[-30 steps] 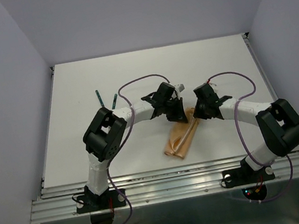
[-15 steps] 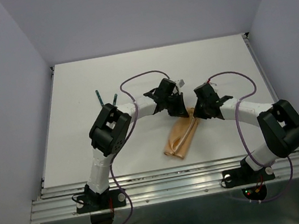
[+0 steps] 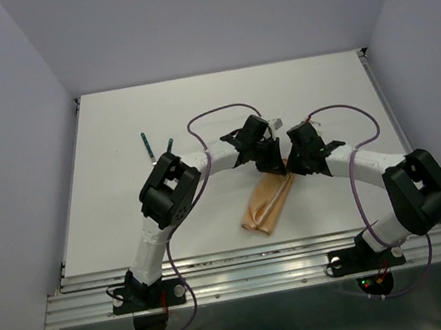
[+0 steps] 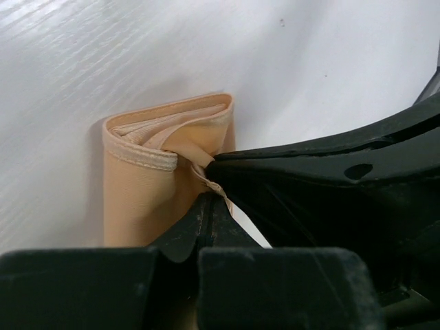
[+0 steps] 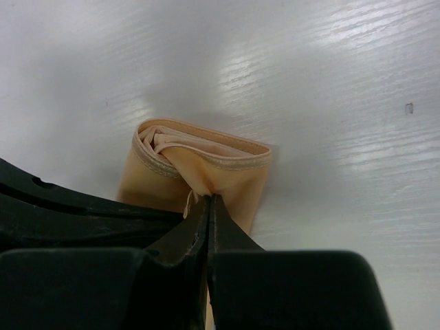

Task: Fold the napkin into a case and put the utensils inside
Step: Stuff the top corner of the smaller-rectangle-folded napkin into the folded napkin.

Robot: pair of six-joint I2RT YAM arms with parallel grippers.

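The napkin (image 3: 267,205), folded into a narrow oblong, lies at centre frame on the bench (image 3: 318,89). It looks light, limp and slick, so its layers will likely slide. The hemmed lip at its upper end is the surest hold. The left hand (image 4: 209,206) and right hand (image 5: 208,206) are both clamped tight, each pinching cloth there. The utensils (image 3: 148,146) lie well apart, upper left. Since a second ago the left hand has swung rightward, nearer the right hand. The napkin seems unmoved.
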